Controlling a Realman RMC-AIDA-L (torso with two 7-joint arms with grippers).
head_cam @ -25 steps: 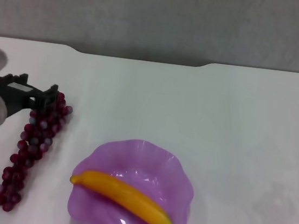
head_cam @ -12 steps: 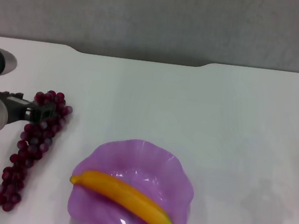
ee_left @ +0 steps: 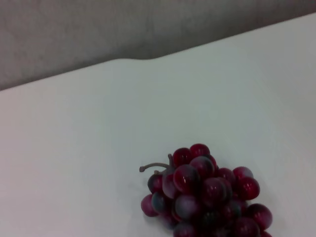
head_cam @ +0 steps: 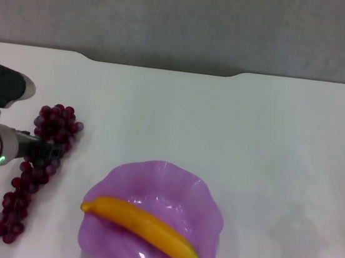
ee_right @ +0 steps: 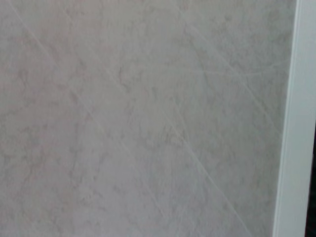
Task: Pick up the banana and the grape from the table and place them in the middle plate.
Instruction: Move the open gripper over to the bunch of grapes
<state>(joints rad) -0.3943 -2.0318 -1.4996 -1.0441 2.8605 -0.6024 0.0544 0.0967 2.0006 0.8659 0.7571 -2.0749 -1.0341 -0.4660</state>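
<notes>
The grape (head_cam: pixel 26 180) lies on the white table (head_cam: pixel 236 124) at the left, a long dark red bunch running from far to near. Its stem end also shows in the left wrist view (ee_left: pixel 205 190). My left gripper (head_cam: pixel 43 149) is above the upper middle of the bunch, reaching in from the left. The banana (head_cam: pixel 144 228) lies across the inside of the purple middle plate (head_cam: pixel 175 181), near the front centre. My right gripper is out of view.
The table's far edge has a shallow notch (head_cam: pixel 161 66), with a grey wall behind it. The right wrist view shows only a grey mottled surface and a white edge (ee_right: pixel 296 123).
My left gripper has moved nearer and lower along the grape, from above its far end to above the upper middle of the bunch. The banana and the plate have not moved.
</notes>
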